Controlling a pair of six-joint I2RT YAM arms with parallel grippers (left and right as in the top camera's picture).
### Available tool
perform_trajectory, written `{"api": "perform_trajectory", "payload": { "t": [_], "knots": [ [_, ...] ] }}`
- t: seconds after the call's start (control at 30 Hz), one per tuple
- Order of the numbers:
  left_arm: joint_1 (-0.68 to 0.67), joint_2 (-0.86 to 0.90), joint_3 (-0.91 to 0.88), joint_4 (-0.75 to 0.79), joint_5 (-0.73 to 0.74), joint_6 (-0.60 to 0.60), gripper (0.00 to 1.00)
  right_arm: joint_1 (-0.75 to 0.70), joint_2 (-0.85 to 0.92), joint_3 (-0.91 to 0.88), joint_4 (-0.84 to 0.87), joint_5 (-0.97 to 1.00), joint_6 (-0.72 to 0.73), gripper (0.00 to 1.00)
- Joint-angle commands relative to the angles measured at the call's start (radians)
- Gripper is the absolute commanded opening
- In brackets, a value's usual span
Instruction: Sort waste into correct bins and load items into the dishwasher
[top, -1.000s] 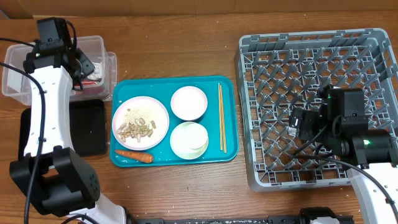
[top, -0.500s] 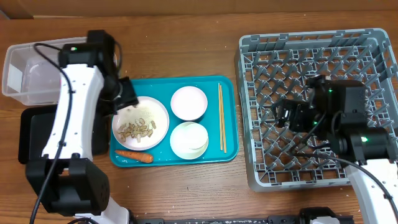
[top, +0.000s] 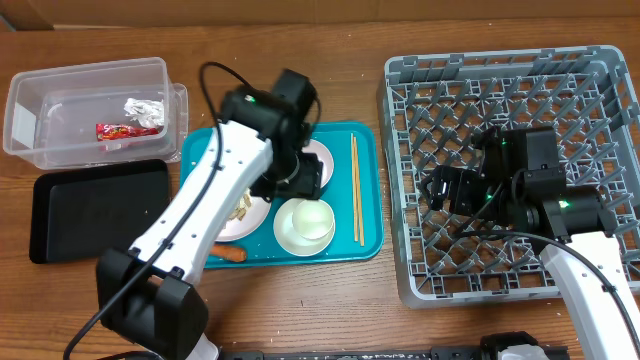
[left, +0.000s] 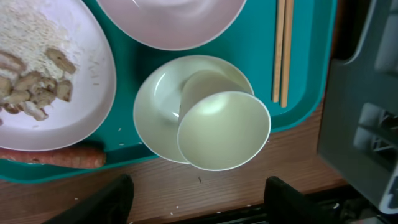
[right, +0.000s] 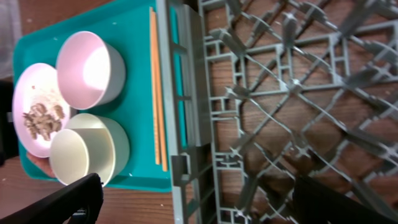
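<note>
Overhead, the left arm reaches across the teal tray, the left gripper poised above the lower bowl with its jaws spread and holding nothing. The right gripper hangs over the dish rack, also wide open and not gripping anything. The clear tub holds one foil ball and one red wrapper; the black tray lies just beside it. The teal tray carries two bowls, one cup standing upright inside the lower bowl, one plate with food scraps, one carrot and two chopsticks.
</note>
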Motion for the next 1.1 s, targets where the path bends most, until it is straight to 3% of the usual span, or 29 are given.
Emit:
{"api": "perform_trajectory", "payload": {
  "t": [0.0,0.17,0.33,0.47,0.63,0.83,0.97,1.07],
  "knots": [
    [-0.029,-0.015,-0.076,0.029,-0.071,-0.056,0.69,0.001,-0.005,0.028,-0.014,0.061,0.009,1.00],
    [-0.031,-0.013,-0.211,0.143,-0.069,-0.071,0.65,0.001,-0.005,0.028,-0.029,0.075,0.005,1.00],
    [-0.029,-0.010,-0.332,0.283,-0.050,-0.078,0.52,0.001,-0.005,0.028,-0.029,0.074,0.005,1.00],
    [-0.029,-0.009,-0.372,0.331,-0.006,-0.078,0.04,0.001,-0.005,0.028,-0.034,0.074,0.005,1.00],
    [-0.014,-0.010,-0.333,0.303,-0.010,-0.077,0.04,0.000,-0.005,0.028,-0.036,0.121,0.005,1.00],
    [0.074,-0.011,-0.156,0.184,0.034,-0.005,0.04,-0.034,-0.005,0.044,-0.047,0.313,0.040,1.00],
    [0.161,-0.011,-0.035,0.169,0.259,0.070,0.04,-0.136,-0.005,0.068,-0.029,0.357,0.117,1.00],
    [0.211,-0.011,-0.021,0.259,0.565,0.093,0.04,-0.225,-0.001,0.069,0.029,0.115,0.039,1.00]
  ]
}}
